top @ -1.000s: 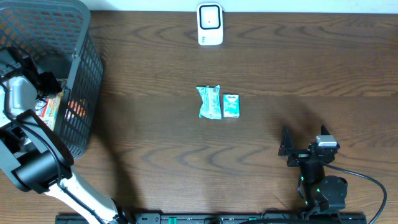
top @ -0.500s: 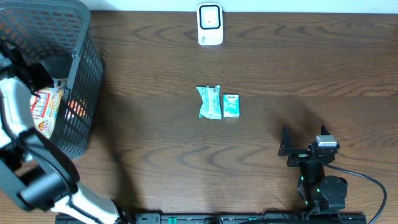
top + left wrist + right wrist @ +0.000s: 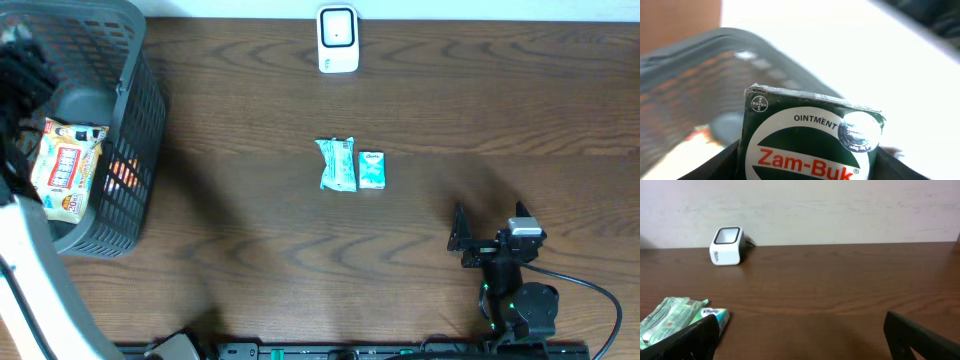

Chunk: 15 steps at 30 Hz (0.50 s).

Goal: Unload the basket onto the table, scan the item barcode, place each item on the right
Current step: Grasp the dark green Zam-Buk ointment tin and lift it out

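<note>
Zam-Buk ointment box [image 3: 807, 140]: held upright, printed face to the wrist camera, above the basket [image 3: 140, 120] at 10 o'clock on the desk [image 3: 250, 250]. No barcode shows on this face. Left fingers [image 3: 725, 165] stand partly open, clamped on its two sides. Scanner [image 3: 338, 40] stands at 12 o'clock, well apart, toward 3 o'clock from the box. Right fingers [image 3: 920, 337], at 5 o'clock, are spread wide and empty. The carry should fall to the left arm.

Green packet [image 3: 336, 164] lies just beside tissue pack [image 3: 372, 170].

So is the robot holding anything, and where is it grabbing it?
The left gripper holds the green Zam-Buk ointment box by its two sides. The right gripper is empty.
</note>
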### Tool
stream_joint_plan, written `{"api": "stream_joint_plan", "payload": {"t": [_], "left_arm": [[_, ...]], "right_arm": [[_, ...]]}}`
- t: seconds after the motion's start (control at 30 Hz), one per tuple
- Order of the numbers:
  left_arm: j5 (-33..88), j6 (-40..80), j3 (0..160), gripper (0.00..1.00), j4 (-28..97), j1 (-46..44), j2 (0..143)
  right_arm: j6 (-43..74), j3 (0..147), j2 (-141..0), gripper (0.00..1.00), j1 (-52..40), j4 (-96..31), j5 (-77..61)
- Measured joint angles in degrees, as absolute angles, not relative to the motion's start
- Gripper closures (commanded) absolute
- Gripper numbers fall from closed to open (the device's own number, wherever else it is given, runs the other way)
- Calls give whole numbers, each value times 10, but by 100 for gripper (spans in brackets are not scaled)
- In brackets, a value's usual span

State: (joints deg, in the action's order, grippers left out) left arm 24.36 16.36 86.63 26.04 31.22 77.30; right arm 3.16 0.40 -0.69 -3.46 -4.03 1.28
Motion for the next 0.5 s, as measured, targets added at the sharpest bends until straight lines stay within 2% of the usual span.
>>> {"api": "stream_joint_plan", "payload": {"t": [0.2,0.5], "left_arm": [[311,232,866,33,269,186,745],[323,252,866,33,299,-54,806]], "right_arm": [[32,4,-7,1,-35,-40,13],[32,4,-7,1,-35,-40,13]]}}
